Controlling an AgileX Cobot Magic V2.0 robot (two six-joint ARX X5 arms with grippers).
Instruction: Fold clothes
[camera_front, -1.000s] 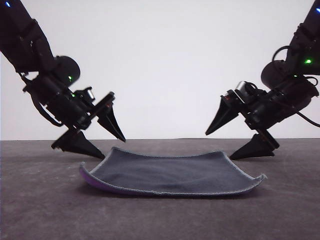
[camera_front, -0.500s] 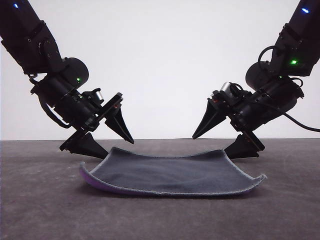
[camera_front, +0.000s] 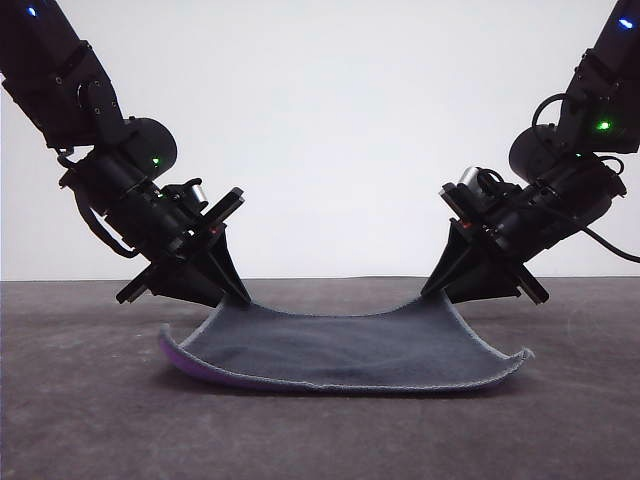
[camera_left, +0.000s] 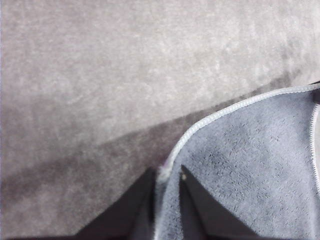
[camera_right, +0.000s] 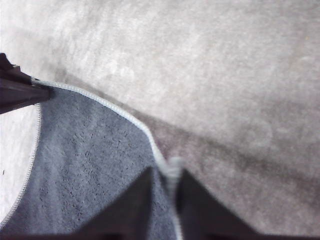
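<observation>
The clothes (camera_front: 340, 350) are one dark grey cloth with a light stitched edge, lying on the table with a purple underside (camera_front: 183, 361) showing at the front left. My left gripper (camera_front: 236, 294) is shut on its far left corner, which rises slightly off the table. My right gripper (camera_front: 434, 291) is shut on the far right corner, also raised. In the left wrist view the cloth's edge (camera_left: 163, 176) sits pinched between the fingers of the left gripper (camera_left: 166, 170). Seen from the right wrist, the right gripper (camera_right: 165, 172) clamps the cloth's corner (camera_right: 173, 165).
The table (camera_front: 90, 420) is a grey-brown felt-like surface with a plain white wall (camera_front: 330, 120) behind it. The cloth's front right corner (camera_front: 520, 355) curls upward. My left gripper's tip (camera_right: 17, 91) also shows at the far corner in the right wrist view.
Both grippers were open at the far corners. They shut on those corners, and the cloth's far edge now lifts at both ends.
</observation>
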